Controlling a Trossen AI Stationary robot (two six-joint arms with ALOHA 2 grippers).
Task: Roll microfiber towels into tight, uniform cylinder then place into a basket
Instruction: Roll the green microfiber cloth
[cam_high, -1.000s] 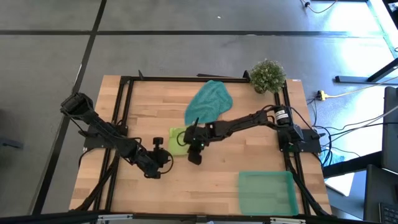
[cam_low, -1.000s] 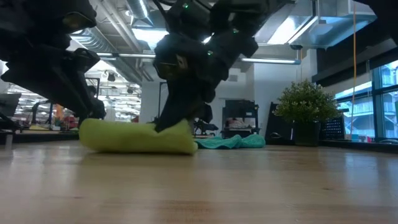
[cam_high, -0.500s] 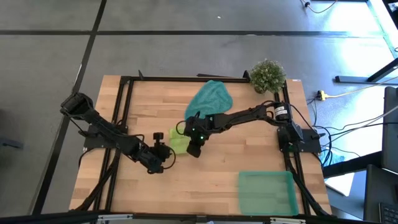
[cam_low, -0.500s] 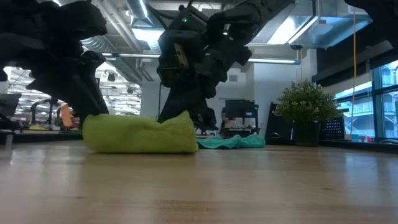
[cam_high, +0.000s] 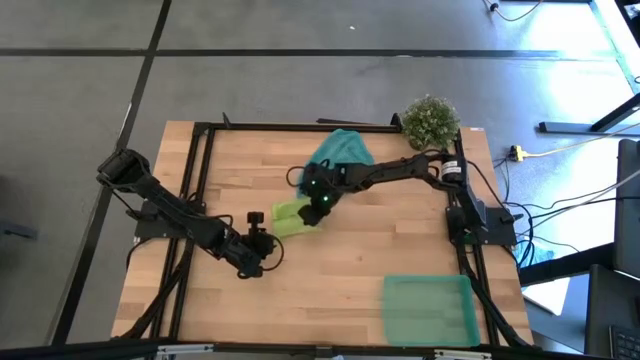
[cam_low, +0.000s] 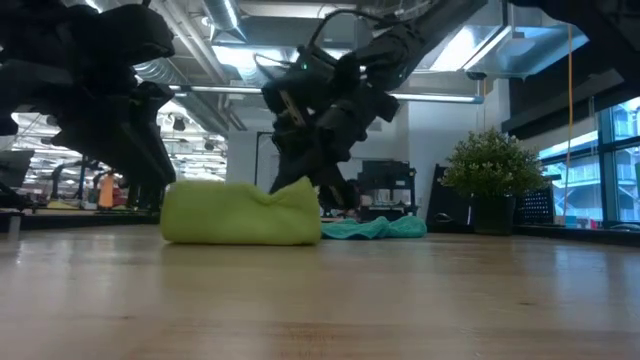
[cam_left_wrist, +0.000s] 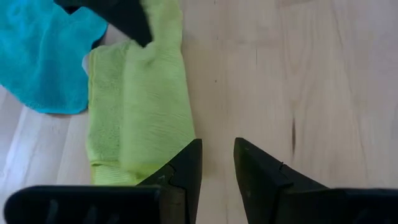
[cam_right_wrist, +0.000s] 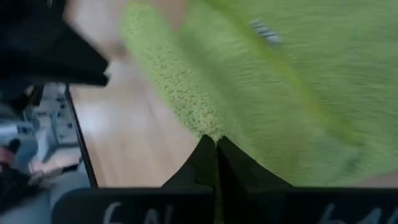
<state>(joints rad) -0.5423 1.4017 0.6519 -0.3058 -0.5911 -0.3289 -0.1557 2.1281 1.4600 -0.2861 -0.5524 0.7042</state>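
Plant (cam_high: 430, 121) and teal towel (cam_high: 340, 147) behind roll (cam_high: 290, 218)

Lime towel (cam_left_wrist: 146, 99) beside teal towel (cam_left_wrist: 40, 59)

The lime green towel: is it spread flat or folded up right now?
Folded. The lime green towel lies as a narrow, layered strip on the table, bulky in the low view, while the teal towel lies loosely crumpled.

The right gripper (cam_high: 322, 203) covered part of the lime green towel (cam_high: 291, 218). The teal towel (cam_high: 340, 148) lay partly under that arm (maybe bunched; hard to tell).
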